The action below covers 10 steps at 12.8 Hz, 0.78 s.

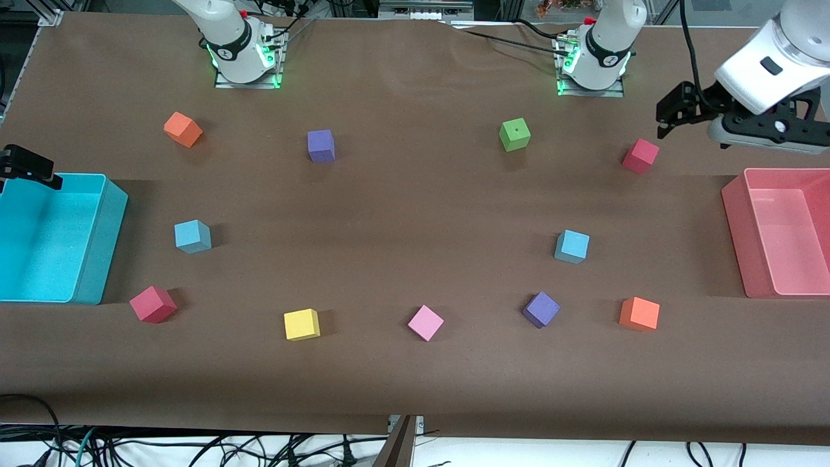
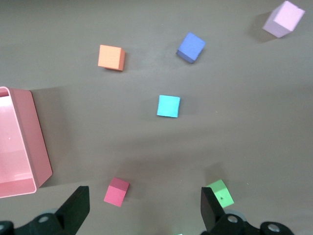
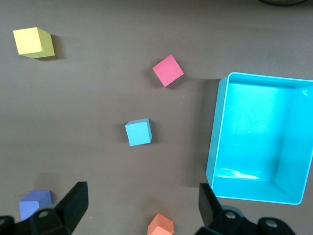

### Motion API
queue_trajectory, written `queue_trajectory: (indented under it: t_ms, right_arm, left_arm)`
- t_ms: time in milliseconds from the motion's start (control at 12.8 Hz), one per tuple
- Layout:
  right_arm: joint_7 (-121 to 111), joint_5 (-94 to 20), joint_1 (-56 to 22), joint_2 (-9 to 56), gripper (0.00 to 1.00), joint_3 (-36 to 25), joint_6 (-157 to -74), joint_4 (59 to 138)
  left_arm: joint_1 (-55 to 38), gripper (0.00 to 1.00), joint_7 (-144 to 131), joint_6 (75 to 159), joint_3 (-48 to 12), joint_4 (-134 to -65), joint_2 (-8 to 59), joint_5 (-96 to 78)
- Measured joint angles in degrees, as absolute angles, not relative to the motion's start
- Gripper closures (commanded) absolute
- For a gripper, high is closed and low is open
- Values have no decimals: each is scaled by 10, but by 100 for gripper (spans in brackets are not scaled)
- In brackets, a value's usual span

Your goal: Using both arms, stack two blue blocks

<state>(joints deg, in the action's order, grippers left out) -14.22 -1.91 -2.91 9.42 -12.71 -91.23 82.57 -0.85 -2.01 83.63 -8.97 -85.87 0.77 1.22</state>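
step: we judge nothing is picked yet; both blue blocks sit flat on the worktop (image 1: 415, 383), well apart, so this looks like the approach stage.
left hand: left hand (image 2: 144, 208) hangs high over the worktop's left-arm end, beside the pink bin (image 1: 778, 233); fingers spread wide, nothing between them.
right hand: right hand (image 3: 142, 208) is beside the turquoise bin (image 1: 97, 246) at the right-arm end; fingers wide apart, empty. Only a black corner of it shows in the front view.
block A: blue block (image 1: 572, 246) lies toward the left arm's end, between the green block (image 1: 515, 134) and the purple block (image 1: 541, 309).
block B: second blue block (image 1: 192, 236) lies just beside the turquoise bin, farther from the front camera than the red block (image 1: 152, 303).
next: we expect each hand to drop onto its own nearby block, fingers square to the flat faces; block A sits slightly turned, so the left wrist may need a small twist.
risk: foam squashes, so we'd want a gentle squeeze.
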Motion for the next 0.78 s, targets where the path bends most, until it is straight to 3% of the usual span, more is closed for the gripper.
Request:
queue_trajectory:
  t_ms: [235, 782]
  right_arm:
    - [-142, -3, -29, 94, 0, -126, -912, 826]
    - [-142, 1, -29, 94, 0, -126, -912, 826]
  left_arm:
    - [-9, 0, -21, 865, -87, -899, -8, 12]
    - [-11, 0, -22, 869, -63, -917, -19, 6]
